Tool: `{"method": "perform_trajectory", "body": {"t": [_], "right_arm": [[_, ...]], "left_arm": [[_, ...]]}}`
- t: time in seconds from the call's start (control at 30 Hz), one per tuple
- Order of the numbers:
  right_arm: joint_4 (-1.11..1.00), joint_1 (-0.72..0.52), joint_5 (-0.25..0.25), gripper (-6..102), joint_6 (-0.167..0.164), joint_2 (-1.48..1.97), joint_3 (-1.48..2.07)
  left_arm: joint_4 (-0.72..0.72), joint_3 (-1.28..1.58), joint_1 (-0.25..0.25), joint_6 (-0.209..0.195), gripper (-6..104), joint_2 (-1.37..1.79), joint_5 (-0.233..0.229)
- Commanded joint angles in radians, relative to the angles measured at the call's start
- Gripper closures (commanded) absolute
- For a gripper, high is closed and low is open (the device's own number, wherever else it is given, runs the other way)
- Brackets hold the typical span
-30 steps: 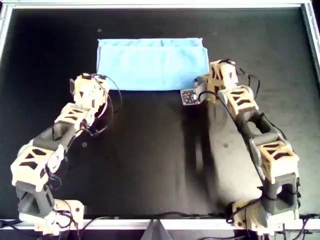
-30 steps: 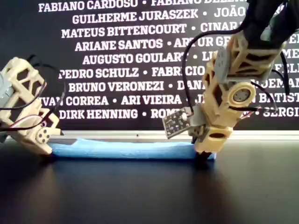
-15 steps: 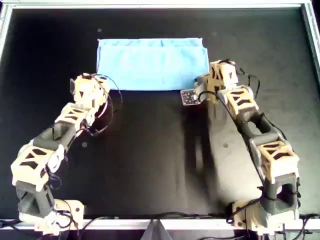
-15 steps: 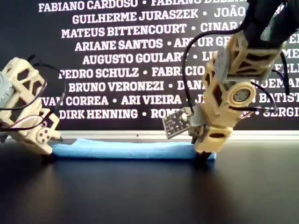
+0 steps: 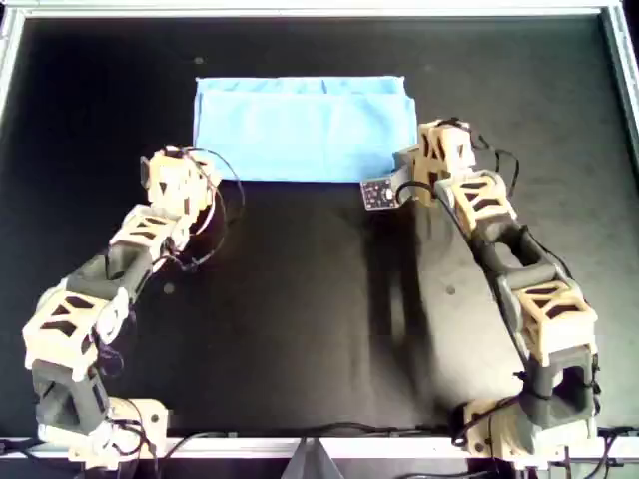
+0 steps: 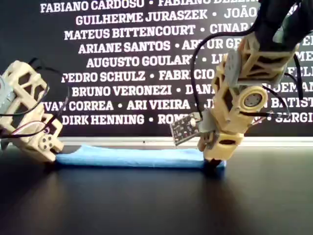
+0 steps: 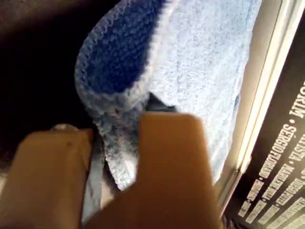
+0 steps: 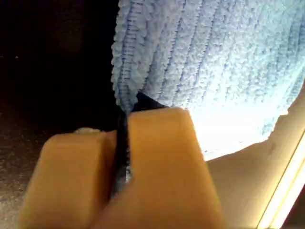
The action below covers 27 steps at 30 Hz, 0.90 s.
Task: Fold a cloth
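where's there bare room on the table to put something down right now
Bare black table lies between the two arms, below the cloth in the overhead view, and left and right of it toward the frame. Crowded: the cloth's near corners, held by the left end effector and right end effector.

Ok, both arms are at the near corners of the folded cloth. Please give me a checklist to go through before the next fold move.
1. Left end effector shut on the cloth: ok, fabric sits between its fingers in the left wrist view.
2. Right end effector shut on the cloth: ok, the edge is pinched.
3. Both grips at the near corners: ok in the overhead view.
4. Cloth lies flat and rectangular: ok, only the corner at the exterior view's left is a little raised.
5. All layers caught in each grip: cannot tell.
6. Table free in front of the cloth: ok, bare black surface.
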Motion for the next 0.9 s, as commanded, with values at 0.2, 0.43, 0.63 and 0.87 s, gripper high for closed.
{"method": "perform_trajectory", "body": {"t": [0.2, 0.43, 0.63, 0.87], "right_arm": [[0.002, -0.003, -0.005, 97, 0.003, 0.032, -0.054], [0.017, -0.002, -0.020, 97, 0.003, 0.066, -0.043], [0.020, 0.002, -0.012, 97, 0.006, 0.133, 0.055], [0.020, 0.000, -0.018, 97, 0.006, 0.276, 0.249]], "left_arm": [[-0.009, -0.011, -0.026, -0.003, 98, 0.025, 0.005], [0.005, 0.002, -0.026, 0.009, 98, 0.028, 0.005], [0.003, 0.112, -0.026, 0.012, 98, 0.097, 0.005], [0.005, 0.295, -0.044, 0.012, 98, 0.273, 0.005]]}}
